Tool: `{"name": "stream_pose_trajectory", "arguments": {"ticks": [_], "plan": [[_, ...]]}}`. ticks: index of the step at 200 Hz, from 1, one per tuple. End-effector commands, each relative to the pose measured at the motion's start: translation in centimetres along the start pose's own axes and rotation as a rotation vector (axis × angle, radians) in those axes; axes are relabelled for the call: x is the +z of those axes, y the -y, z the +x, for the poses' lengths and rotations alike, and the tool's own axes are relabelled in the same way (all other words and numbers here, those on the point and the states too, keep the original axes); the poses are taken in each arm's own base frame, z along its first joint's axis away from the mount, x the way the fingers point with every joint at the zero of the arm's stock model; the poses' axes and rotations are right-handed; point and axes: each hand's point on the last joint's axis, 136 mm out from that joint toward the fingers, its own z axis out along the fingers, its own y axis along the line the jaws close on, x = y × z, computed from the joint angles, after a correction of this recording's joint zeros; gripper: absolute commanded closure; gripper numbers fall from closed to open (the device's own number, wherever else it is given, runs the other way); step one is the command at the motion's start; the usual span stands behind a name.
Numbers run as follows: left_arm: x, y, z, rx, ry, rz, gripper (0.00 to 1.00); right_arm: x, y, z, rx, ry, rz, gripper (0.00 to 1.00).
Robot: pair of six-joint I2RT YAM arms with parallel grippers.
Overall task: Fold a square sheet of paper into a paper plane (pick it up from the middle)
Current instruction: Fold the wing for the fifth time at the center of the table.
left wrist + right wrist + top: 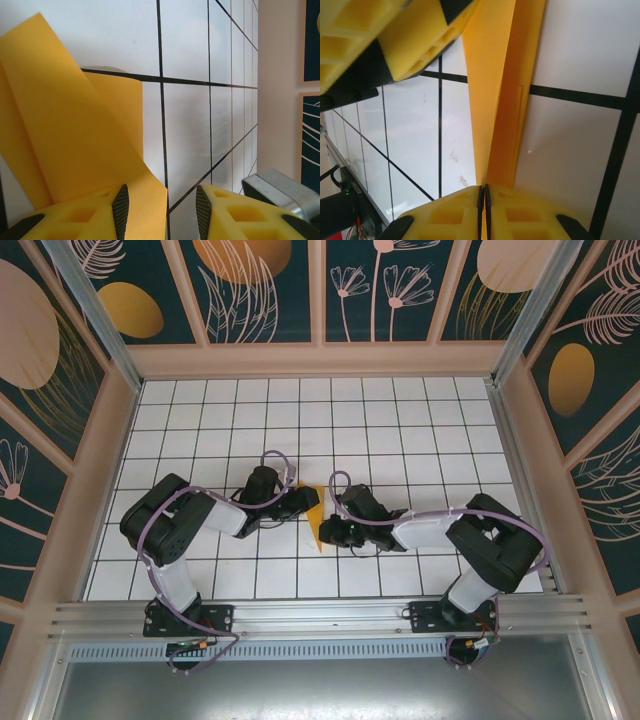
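The square sheet of paper (314,521) is folded into a narrow orange-yellow shape standing up between my two grippers on the white tiled floor (300,420). My right gripper (484,190) is shut on the folded paper (500,90), with the layers running up and away from the pads. My left gripper (161,200) stands open. A curling flap of the paper (75,135) lies behind its left finger (80,215) and reaches partway into the gap, and the right pad is clear of it. In the top view the left gripper (303,502) and the right gripper (331,531) nearly meet at the paper.
The left gripper's yellow finger (410,45) hangs close above the paper in the right wrist view. Beige walls (320,360) with dark painted panels enclose the floor. A metal rail (320,615) runs along the near edge by the arm bases.
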Motion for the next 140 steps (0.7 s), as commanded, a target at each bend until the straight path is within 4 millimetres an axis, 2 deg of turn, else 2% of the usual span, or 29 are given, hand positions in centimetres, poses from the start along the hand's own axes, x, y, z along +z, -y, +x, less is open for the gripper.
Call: {"name": "stream_pose_trajectory", "arguments": {"ticks": [1,37,67,108,121,140], "plan": [[0.2,-4.0,1.6,-0.043,-0.033,-0.137,0.56,0.8,1.4,1.4,0.028,-0.046,0.038,0.87],[0.2,-4.1,1.7,-0.046,-0.038,-0.137,0.56,1.3,2.3,1.9,0.028,-0.063,0.087,0.87],[0.2,-4.1,1.6,-0.045,-0.036,-0.143,0.56,0.0,2.0,0.9,0.015,-0.006,0.125,0.84],[0.2,-4.2,1.6,-0.044,-0.036,-0.146,0.57,-2.7,-1.8,-1.6,-0.03,0.11,0.015,0.83],[0.2,-4.3,1.7,-0.047,-0.038,-0.149,0.57,-3.0,-3.3,-2.1,-0.041,0.125,-0.047,0.84],[0.2,-4.2,1.6,-0.045,-0.036,-0.148,0.57,-2.6,-4.4,-2.5,-0.04,0.117,-0.105,0.87]]}}
